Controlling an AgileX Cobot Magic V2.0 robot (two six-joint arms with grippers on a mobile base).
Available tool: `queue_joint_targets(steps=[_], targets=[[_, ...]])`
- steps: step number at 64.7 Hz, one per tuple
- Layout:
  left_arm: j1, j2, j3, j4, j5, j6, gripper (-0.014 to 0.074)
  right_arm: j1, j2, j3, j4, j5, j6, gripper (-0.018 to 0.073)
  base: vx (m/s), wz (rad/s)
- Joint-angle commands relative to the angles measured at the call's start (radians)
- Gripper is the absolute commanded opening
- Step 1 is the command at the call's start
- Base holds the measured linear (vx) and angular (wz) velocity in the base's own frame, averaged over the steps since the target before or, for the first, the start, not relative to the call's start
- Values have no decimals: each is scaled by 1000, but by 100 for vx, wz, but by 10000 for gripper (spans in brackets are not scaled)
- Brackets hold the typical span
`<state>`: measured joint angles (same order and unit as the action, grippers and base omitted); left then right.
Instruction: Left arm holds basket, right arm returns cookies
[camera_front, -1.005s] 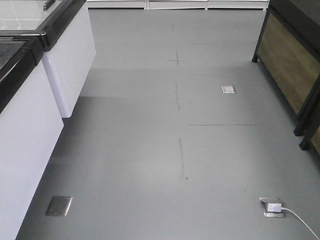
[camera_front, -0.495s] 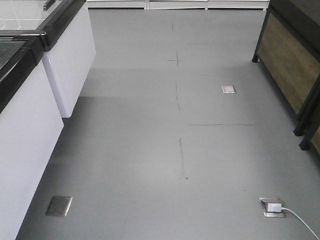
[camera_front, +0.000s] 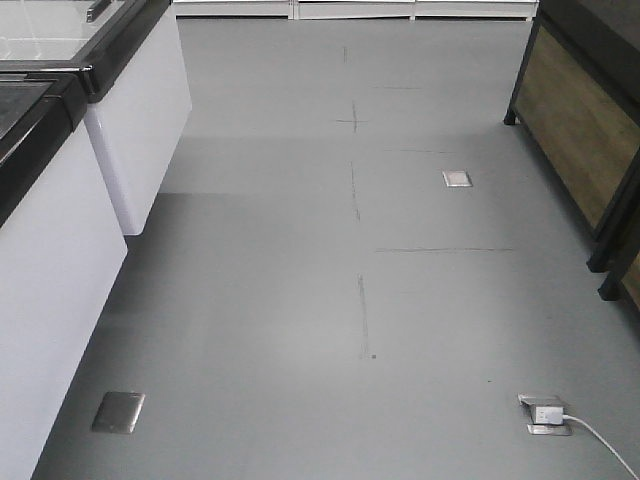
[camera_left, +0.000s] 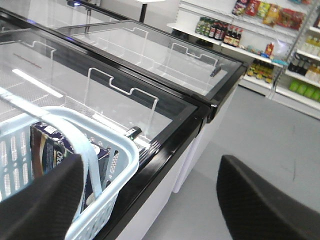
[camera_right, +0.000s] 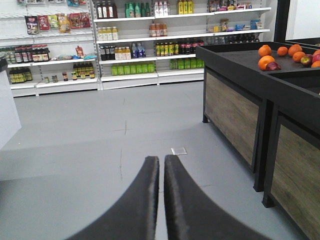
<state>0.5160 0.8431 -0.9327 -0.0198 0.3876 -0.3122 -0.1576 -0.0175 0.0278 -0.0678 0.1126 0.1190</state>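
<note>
1. Freezer (camera_left: 165, 65): a glass-lidded chest on the robot's left.
2. Basket (camera_left: 127, 147): sits over the freezer's front edge with its handle raised, so the contents stay reachable.
3. Left hand (camera_left: 150, 165): fingers spread wide; whether it grips the handle cannot be told.
4. Right hand (camera_right: 161, 160): fingers pressed together, empty, facing the aisle.
5. Cookie box (camera_left: 50, 147): inside the basket, not yet returned.

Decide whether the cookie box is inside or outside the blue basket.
Inside. The navy cookie box sits within the slotted walls of the basket, partly behind a handle.
</note>
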Motion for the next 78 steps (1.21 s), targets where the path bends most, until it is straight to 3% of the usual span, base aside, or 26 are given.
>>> queue_joint_targets(steps=[1, 19, 30, 41, 51, 57, 69, 78], targets=[[30, -11, -27, -8, -73, -128, 533, -6, -6, 18, -5, -68, -7, -6, 0, 0], [98, -11, 72, -8, -186, -460, 503, -6, -6, 18, -5, -68, -7, -6, 0, 0], [141, -11, 161, -8, -340, -634, 477, -6, -6, 18, -5, -68, -7, -6, 0, 0], [181, -7, 266, -8, -588, -792, 475, -6, -6, 18, -5, -68, -7, -6, 0, 0], [195, 31, 351, -12, -850, -843, 473, -6, -6, 18, -5, -68, -7, -6, 0, 0], [195, 64, 384, -76, -1002, -844, 473, -6, -6, 18, -5, -68, -7, -6, 0, 0], [195, 132, 386, -217, -1032, -846, 473, -6, -6, 18, -5, -68, -7, -6, 0, 0], [194, 178, 381, -222, -1044, -908, 473, -6, -6, 18, -5, -68, -7, -6, 0, 0]])
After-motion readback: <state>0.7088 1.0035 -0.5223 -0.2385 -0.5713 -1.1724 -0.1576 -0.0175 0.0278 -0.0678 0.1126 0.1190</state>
